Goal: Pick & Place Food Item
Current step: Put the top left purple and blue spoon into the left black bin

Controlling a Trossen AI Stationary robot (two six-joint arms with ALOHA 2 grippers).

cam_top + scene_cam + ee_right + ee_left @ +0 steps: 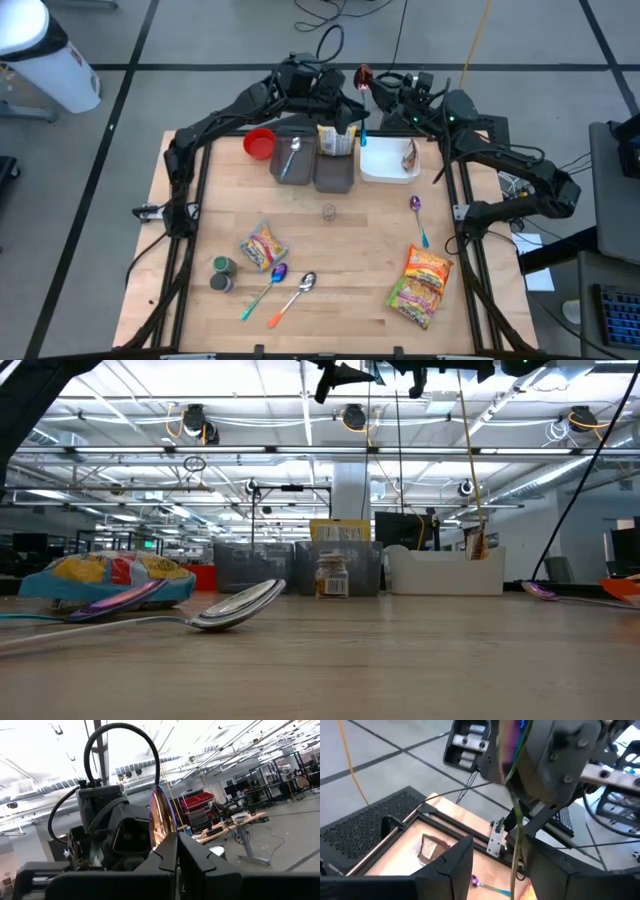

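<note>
Right gripper is seen clamped on the iridescent bowl of a teal-handled metal spoon, high over the back edge of the wooden table. The spoon hangs close to upright, bowl up, handle pointing down. That handle is straddled by the left gripper, fingers parted with a gap on either side, so nothing is gripped there yet (a hand-over looks likely). No food item is held. The nearest one, a yellow packet, stands in a grey bin just below both grippers. A brown snack bag leans in the white tray beside it. An orange noodle packet lies well apart at the front right. Between the arms and the food, only the dangling spoon is in the way.
</note>
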